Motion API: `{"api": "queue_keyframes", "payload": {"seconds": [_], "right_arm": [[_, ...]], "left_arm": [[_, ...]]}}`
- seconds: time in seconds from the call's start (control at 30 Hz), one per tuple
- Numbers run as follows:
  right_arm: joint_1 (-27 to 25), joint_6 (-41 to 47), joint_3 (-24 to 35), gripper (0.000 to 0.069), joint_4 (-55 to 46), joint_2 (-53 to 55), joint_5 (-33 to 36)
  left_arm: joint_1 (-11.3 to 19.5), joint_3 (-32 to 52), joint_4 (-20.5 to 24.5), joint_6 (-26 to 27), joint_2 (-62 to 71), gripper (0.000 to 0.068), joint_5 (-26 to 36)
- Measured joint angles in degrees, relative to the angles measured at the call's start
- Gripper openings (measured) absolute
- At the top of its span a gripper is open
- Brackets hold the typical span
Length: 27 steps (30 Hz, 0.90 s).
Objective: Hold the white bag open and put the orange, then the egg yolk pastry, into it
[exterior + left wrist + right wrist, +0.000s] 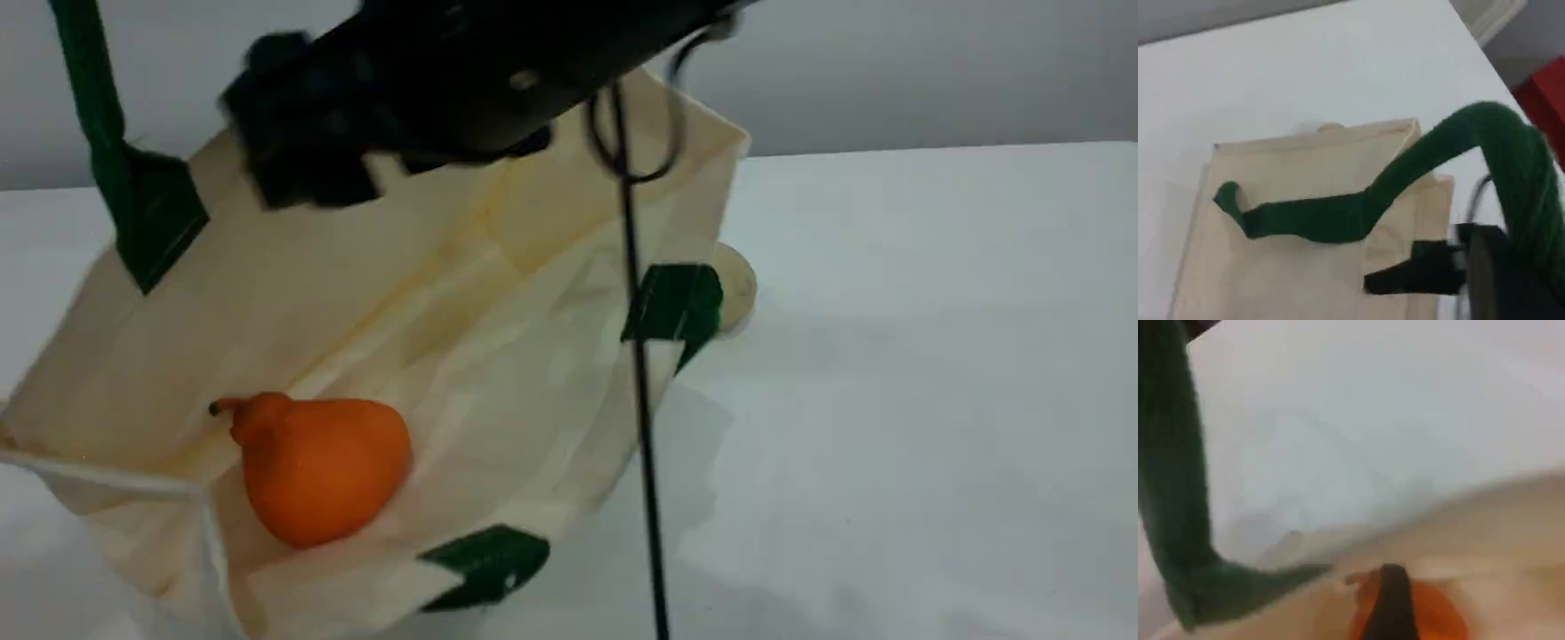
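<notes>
1. Desk (933,400): white and flat, it carries everything else.

2. White bag (498,356): it rests on the left half of the desk, tipped over, with its mouth gaping toward the scene camera. The cream inner walls are creased and lit. Dark green patches sit at the rim.

3. Right pincer (307,156): it hangs over the upper edge of the bag and is heavily blurred. My right wrist view shows one dark fingertip (1389,603) with orange fruit behind it. I cannot tell how far apart its fingers stand. In the scene view it is well above the fruit and nothing hangs from it.

4. Green strap handle (1325,220): one handle rises from its patch at the bag's left edge and leaves the scene view at the top. In my left wrist view it arches up from the bag to my left pincer (1515,293), which is closed tight on it and keeps that side of the bag raised.

5. Orange (320,467): it is inside the bag, lying on the lower wall near the mouth, knobbed neck and stem pointing left.

6. Egg yolk pastry (738,284): it is outside the bag, on the desk just beside the bag's right side, partly hidden by a green patch.
</notes>
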Motion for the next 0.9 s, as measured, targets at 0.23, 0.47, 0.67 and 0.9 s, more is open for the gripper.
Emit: {"api": "queue_keyframes", "payload": {"seconds": [0.23,0.47,0.67,0.9], "right_arm": [[-5.40,0.00,9.15,0.0549,0.05,-9.69,-2.05],[-12.89,-0.16,13.15,0.0549,-0.13,-11.48,-4.62],[-16.84,-2.40,13.27,0.0549,-0.27,-9.20,-7.59],[-20.73,-2.40,12.29,0.0550,-0.31,-2.62,-8.70]], "left_arm": [[0.00,0.00,8.33,-3.49,0.00,0.0071,-0.99],[0.05,0.00,10.48,-4.76,0.00,0.0071,-0.99],[0.05,0.00,10.28,-4.76,0.00,0.0071,0.55],[0.05,0.00,10.21,-4.76,0.00,0.0071,0.94]]}}
